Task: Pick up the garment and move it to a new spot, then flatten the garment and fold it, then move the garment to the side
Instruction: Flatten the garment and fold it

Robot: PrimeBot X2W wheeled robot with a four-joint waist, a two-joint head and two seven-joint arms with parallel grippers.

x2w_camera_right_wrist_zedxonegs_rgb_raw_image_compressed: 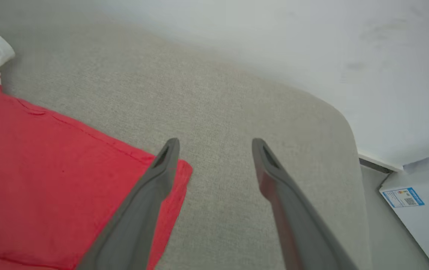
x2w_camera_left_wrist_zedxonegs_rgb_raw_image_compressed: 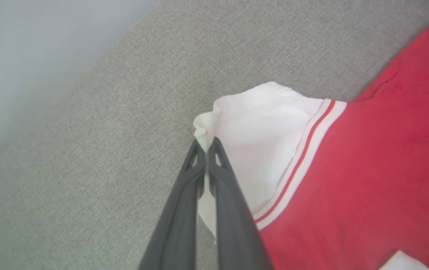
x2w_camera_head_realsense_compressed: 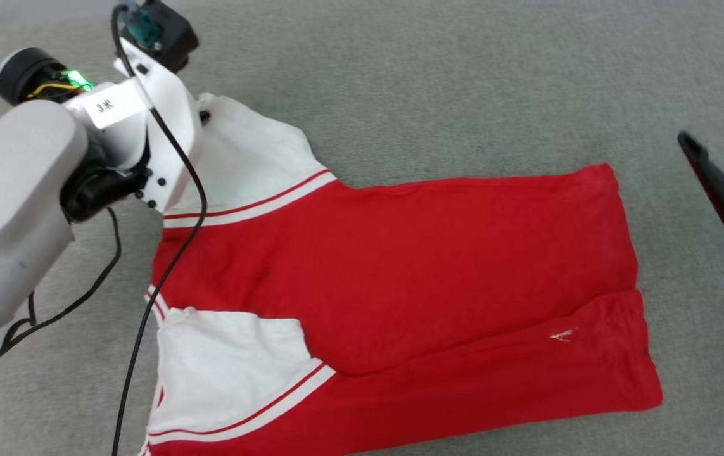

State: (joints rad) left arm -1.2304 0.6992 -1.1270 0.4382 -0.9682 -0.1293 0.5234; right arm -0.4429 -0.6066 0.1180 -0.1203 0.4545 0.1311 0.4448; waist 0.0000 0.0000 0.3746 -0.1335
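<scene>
The grey fabric surface (x2w_camera_head_realsense_compressed: 463, 76) carries the garment (x2w_camera_head_realsense_compressed: 400, 266), which is spread flat across its middle and runs down to the near edge, hem toward the right edge. The left pincer (x2w_camera_left_wrist_zedxonegs_rgb_raw_image_compressed: 207, 144) is clamped on the tip of the far white sleeve (x2w_camera_left_wrist_zedxonegs_rgb_raw_image_compressed: 259, 131). The right pincer (x2w_camera_right_wrist_zedxonegs_rgb_raw_image_compressed: 216, 144) is wide and empty, just beside the hem's far corner.

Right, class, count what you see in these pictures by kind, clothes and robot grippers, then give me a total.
T-shirt: 1, red with white sleeves
Grippers: 2, the left gripper shut on a white sleeve, the right gripper open
Total: 3
</scene>
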